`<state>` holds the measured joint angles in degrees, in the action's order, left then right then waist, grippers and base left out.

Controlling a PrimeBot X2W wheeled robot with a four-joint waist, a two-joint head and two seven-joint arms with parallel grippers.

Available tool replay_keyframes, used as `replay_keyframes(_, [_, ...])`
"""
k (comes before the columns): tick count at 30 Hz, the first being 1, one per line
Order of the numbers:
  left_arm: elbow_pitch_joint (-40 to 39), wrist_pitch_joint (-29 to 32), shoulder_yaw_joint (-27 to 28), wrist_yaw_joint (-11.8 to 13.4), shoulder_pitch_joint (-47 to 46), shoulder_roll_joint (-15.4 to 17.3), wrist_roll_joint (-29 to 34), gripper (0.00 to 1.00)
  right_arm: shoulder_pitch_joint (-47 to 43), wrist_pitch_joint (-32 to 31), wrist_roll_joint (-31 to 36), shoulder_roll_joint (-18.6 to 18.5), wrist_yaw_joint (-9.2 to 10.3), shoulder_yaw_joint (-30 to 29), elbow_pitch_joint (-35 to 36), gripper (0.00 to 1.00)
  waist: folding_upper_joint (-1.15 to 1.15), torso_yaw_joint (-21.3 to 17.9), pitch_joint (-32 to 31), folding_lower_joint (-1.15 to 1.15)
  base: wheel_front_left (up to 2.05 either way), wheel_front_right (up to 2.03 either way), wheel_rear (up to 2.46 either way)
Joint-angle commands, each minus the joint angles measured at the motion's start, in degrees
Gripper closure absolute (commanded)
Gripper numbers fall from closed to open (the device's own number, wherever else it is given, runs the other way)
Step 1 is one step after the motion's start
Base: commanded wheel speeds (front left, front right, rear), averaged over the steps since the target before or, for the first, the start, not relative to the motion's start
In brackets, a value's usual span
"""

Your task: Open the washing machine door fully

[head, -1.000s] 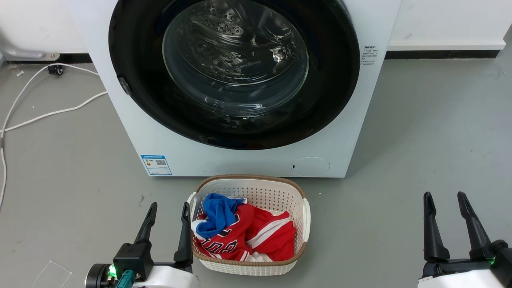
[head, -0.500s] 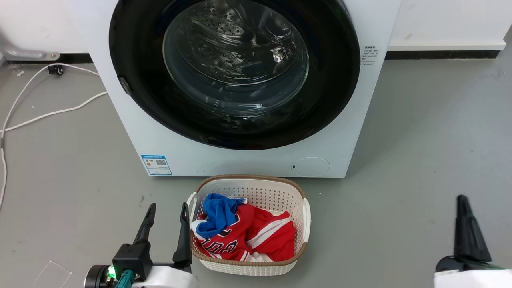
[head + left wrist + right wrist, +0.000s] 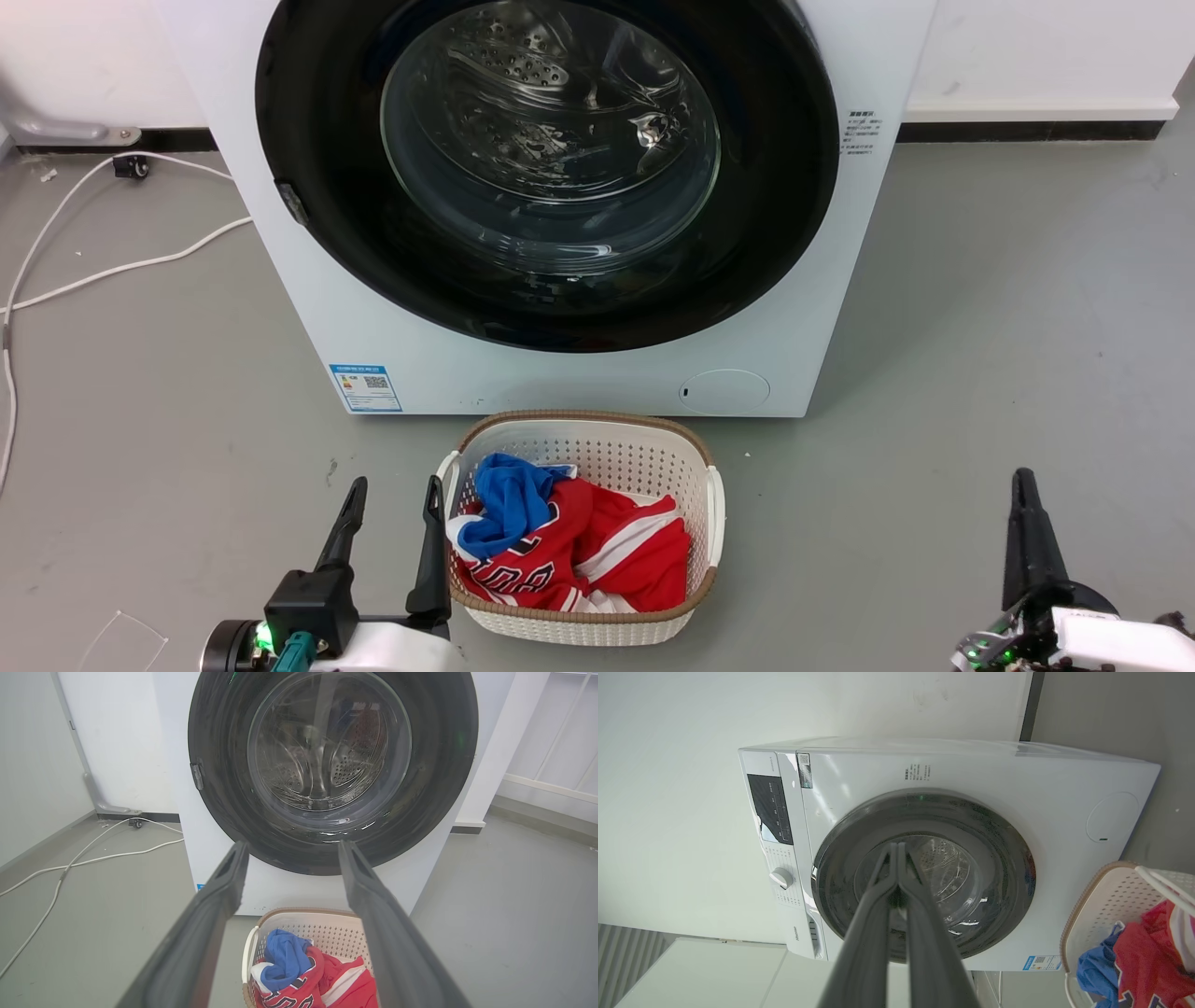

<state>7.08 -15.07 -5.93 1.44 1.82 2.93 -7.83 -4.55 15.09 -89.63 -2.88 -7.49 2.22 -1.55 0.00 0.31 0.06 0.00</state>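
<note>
1. Washing machine (image 3: 560,383). White front-loading box on the grey floor. It is the reference for every entry below.
2. Washing machine door (image 3: 551,168). Glossy black disc with a clear glass bowl, spanning nearly the machine's whole front. It sits flush against the machine, shut. Judged rigid and fairly heavy, swinging on a hinge, with latch resistance at the start. The gloss looks slippery and the face gives no purchase. The glass is best left untouched.
3. Laundry basket (image 3: 583,417). White with a woven brown rim, just in front of the machine's base and under the door. Whether they touch cannot be told. Red and blue garments (image 3: 579,551) lie inside.
4. Left pincer (image 3: 396,485). In front of the machine, beside the basket's left side. Fingers parted, holding nothing.
5. Right pincer (image 3: 897,845). In front of the machine, well off to its right. Fingers pressed together, empty.
6. Grey tab (image 3: 291,203). On the door's left edge. Judged the place to hook behind the rim and pull outward.
</note>
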Motion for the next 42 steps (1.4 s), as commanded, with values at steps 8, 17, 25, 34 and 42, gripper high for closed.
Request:
replay_keyframes(8, [-0.13,-0.16,0.17,0.16,0.38,-0.08,-0.26,0.00,-1.38,-6.27,-12.25,0.02,0.00,0.11,4.99,1.00,0.00,-0.12,0.06,0.00,0.00,0.00,0.00])
replay_keyframes(17, [-0.51,-0.16,0.22,0.01,0.39,-0.08,-0.21,0.00,-3.42,-15.15,-10.02,0.01,0.00,-1.19,6.40,1.00,0.00,-0.27,0.15,0.00,0.00,0.00,0.00])
replay_keyframes(25, [-0.57,-0.16,0.18,0.20,0.46,-0.08,0.04,0.00,-3.66,-14.77,-10.11,0.02,0.00,-0.91,5.41,1.00,0.00,-0.09,0.34,0.00,0.00,0.00,0.00])
replay_keyframes(34, [-0.92,-0.16,0.39,0.11,-0.32,-0.08,0.60,0.00,-2.01,-13.88,-10.37,0.02,0.00,-1.44,4.39,1.00,0.00,0.01,1.50,0.00,0.00,0.00,0.00])
replay_keyframes(42, [-2.01,-0.16,0.58,-0.25,-3.14,-0.08,1.59,0.00,3.92,-15.44,-11.54,0.02,0.00,-6.11,2.84,1.00,0.00,0.26,5.57,0.00,0.00,0.00,0.00])
